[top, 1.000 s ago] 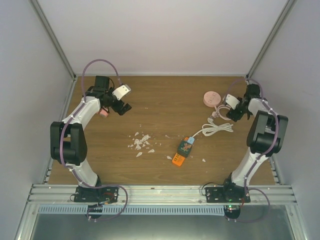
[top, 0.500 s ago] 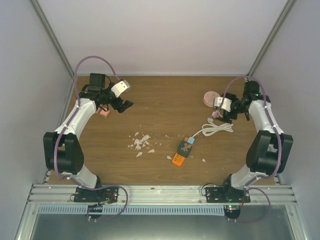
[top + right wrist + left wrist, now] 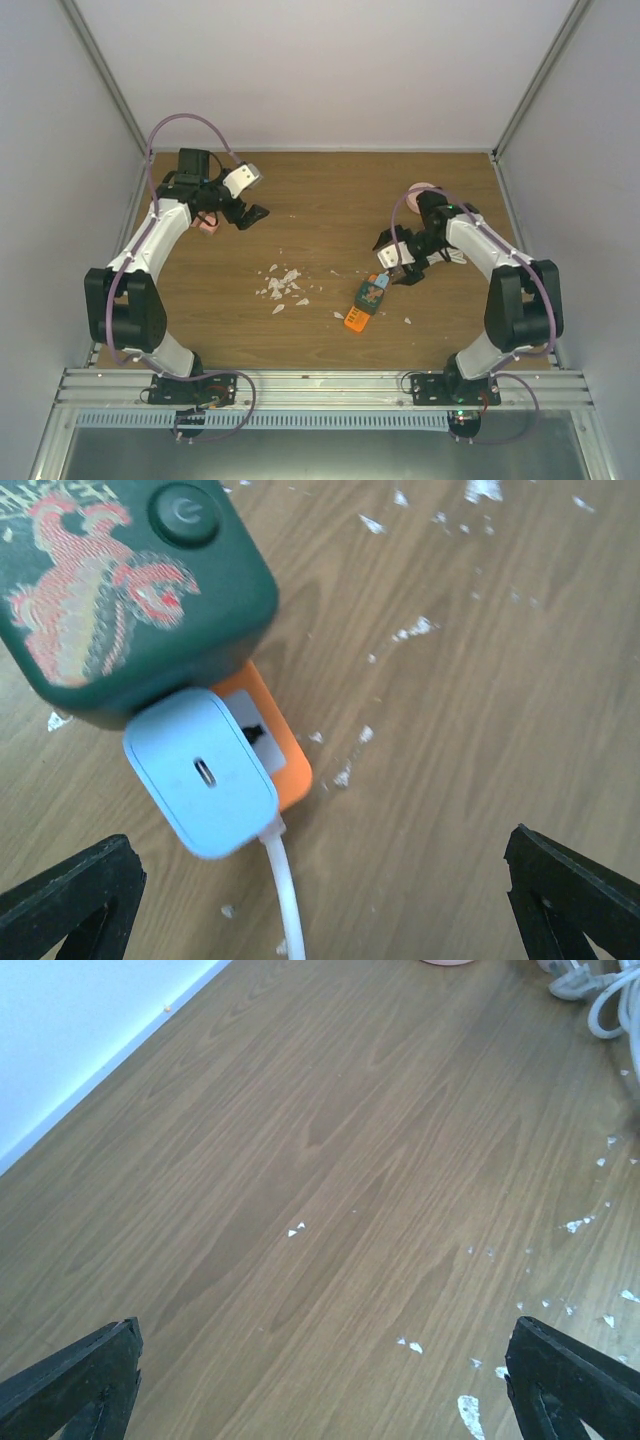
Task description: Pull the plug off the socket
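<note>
1. step in hand: i'd call this the approach. the right gripper (image 3: 320, 840) hangs right over the orange socket (image 3: 287, 767), nothing grabbed yet.
2. the task's thing: the light blue plug (image 3: 200, 775) is seated in one end of the socket, with the socket's white cable (image 3: 283, 890) running off away from it. so it's not pulled yet.
3. a green block with a dragon print (image 3: 110, 590) sits on the socket too, touching the plug's far side.
4. right gripper state: jaws spread wide and empty, one finger well out on each side of the plug in the wrist view.
5. the left gripper (image 3: 325, 1330) is also wide and empty, well away from the socket, over bare table (image 3: 300, 1160) beyond some white scraps (image 3: 282, 285).
6. next move, my guess: drop the right jaws down around the plug only, not the green block, pinch, then pull straight up off the socket.
7. the socket looks loose on the table, so it'll probably drag along unless the left arm comes over and pins it.
</note>
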Robot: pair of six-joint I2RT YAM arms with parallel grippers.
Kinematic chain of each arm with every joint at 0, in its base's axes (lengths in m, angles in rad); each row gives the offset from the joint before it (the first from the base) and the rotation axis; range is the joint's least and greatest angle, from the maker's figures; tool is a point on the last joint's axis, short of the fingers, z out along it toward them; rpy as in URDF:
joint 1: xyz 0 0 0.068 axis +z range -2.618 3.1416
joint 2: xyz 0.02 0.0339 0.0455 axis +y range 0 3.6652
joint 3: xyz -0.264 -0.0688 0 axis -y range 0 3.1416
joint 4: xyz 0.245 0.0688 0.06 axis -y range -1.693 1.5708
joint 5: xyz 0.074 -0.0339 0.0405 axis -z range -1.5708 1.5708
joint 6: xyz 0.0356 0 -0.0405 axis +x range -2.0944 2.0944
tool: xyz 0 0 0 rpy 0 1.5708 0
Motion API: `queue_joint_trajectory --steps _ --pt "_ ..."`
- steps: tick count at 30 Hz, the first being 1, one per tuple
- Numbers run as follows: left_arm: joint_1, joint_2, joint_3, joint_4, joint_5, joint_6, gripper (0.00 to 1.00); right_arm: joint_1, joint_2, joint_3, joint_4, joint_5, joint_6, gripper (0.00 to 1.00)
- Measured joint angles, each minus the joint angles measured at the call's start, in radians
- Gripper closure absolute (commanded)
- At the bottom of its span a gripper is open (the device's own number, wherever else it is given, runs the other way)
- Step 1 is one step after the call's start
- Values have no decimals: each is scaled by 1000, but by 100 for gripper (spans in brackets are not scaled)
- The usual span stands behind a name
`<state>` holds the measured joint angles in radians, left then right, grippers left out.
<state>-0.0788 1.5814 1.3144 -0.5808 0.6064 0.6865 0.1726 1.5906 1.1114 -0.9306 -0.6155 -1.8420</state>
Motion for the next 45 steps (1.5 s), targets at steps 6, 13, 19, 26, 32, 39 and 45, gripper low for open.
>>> queue_joint_trajectory --steps 6,13,19,26,32,39,45 --pt "0 -32 -24 -11 9 6 1 83 42 -39 6 45 -71 0" --pt "0 -36 -24 -16 14 18 1 132 132 -40 9 87 -100 5" --pt "0 -36 -24 -22 14 26 1 155 213 -12 3 96 -88 18" --pt "0 -36 -24 -31 13 37 1 155 248 0 5 89 -39 41" --pt "1 -36 -23 -31 -1 32 1 156 248 -5 42 49 57 47" --pt "10 -29 -5 -20 4 -6 1 156 248 -18 176 -16 341 53" --pt "24 -29 0 6 51 -73 1 168 248 -33 328 -37 603 54"
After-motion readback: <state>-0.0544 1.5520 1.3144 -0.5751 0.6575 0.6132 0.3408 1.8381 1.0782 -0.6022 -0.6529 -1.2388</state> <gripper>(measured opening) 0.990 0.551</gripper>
